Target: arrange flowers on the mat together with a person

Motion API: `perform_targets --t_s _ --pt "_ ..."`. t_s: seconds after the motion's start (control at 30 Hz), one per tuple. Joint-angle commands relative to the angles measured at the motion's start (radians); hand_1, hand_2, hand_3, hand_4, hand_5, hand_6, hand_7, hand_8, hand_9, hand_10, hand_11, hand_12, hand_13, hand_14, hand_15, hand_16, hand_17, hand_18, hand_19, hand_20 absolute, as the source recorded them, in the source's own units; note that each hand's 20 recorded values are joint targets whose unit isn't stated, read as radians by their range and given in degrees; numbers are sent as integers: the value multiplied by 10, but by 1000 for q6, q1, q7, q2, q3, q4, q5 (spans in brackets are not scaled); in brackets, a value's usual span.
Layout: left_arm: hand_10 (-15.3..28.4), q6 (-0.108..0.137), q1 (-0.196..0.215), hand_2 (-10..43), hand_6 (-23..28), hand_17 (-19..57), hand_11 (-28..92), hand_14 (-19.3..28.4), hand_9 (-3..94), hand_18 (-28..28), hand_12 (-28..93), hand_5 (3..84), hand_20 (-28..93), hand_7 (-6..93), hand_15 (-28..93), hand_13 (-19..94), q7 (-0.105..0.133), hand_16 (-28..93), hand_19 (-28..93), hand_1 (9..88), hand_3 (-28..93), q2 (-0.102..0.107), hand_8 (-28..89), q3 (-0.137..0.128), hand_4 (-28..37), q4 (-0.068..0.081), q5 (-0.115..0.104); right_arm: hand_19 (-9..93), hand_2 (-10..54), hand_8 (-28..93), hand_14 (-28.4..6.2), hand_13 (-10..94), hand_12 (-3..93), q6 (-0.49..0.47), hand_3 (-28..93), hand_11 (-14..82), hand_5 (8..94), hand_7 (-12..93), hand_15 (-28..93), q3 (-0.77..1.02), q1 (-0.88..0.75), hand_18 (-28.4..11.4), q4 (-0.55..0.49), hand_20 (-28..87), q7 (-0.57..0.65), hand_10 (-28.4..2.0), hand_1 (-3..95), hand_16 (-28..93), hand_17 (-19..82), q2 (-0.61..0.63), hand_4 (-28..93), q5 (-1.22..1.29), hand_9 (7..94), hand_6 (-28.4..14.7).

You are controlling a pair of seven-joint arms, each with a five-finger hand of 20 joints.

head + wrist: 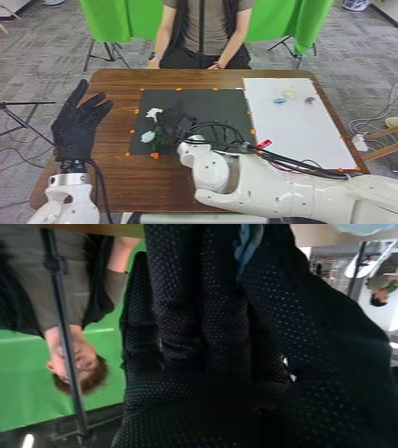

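With the left hand (75, 131) spread, our right hand (182, 319) pinches a blue piece (252, 240) (flower, we think) between fingers and thumb; probably light, soft, best held at its firmer base.

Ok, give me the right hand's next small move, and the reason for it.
I'd probably have the right hand ease down and release the light blue piece, likely part of a flower. It is pinched between thumb and fingers, and the hand is already over the black mat, just right of the white flower.
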Motion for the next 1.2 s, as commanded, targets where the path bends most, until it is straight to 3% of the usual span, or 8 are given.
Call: perform_targets --t_s 0.03,0.1,0.13,0.3,0.63,0.77,1.03,1.2 --pt "181 -16 2 87 51 -28 245 241 380 254 109 324 7 118 480 311 -14 -78 678 217 747 -19 -95 -7 -283 5 11 608 -95 -59 -65 674 314 -43 644 93 785 221 455 -5 0 -145 -21 200 -11 -88 567 270 202 2 -283 -41 837 41" --pt "182 -13 7 87 52 -28 245 242 380 254 108 324 7 118 481 311 -11 -78 678 217 747 -17 -95 -8 -283 3 8 606 -95 -66 -78 661 284 -55 644 128 768 213 471 -6 -1 -150 -27 210 -14 -94 551 244 191 5 -283 -47 812 41" --pt "182 -6 10 87 52 -28 245 241 380 254 108 324 7 118 480 311 -3 -78 678 217 747 -5 -95 -4 -283 2 -2 605 -95 -68 -86 653 269 -68 642 146 758 207 485 0 -7 -152 -27 214 -19 -97 544 219 186 4 -283 -54 799 40" --pt "182 -12 6 88 53 -28 245 242 380 254 108 326 7 120 481 312 -8 -78 678 218 750 -11 -95 -4 -283 3 3 602 -95 -73 -104 623 174 -92 686 228 718 187 523 -12 0 -163 -26 227 -2 -116 479 150 164 0 -283 -62 735 35" --pt "182 -6 15 88 55 -28 245 241 381 254 108 329 6 121 480 312 -11 -78 677 220 753 -13 -95 -10 -282 -3 4 615 -95 -150 -113 606 169 -118 738 235 654 170 579 -10 18 -178 -29 243 20 -131 428 152 152 -6 -283 -65 706 34" --pt "183 -9 14 88 56 -28 245 241 381 254 108 330 6 120 481 311 -17 -78 677 221 755 -19 -95 -13 -280 -3 9 624 -95 -147 -119 594 174 -133 721 246 603 154 610 3 13 -189 -47 250 11 -141 412 155 151 7 -283 -68 688 24" --pt "182 2 23 89 56 -28 246 241 381 254 108 331 5 121 481 311 -14 -79 678 223 754 -12 -95 -12 -275 -8 3 632 -95 -143 -134 566 167 -136 711 239 570 145 634 -1 22 -213 -70 258 21 -154 376 147 144 8 -283 -60 658 17" --pt "182 -6 24 90 57 -28 245 242 382 255 108 331 4 122 480 311 -28 -79 677 224 754 -23 -95 -18 -272 -8 13 639 -95 -139 -139 561 176 -141 703 267 561 139 703 11 12 -222 -77 269 14 -157 365 161 144 9 -283 -47 665 15"
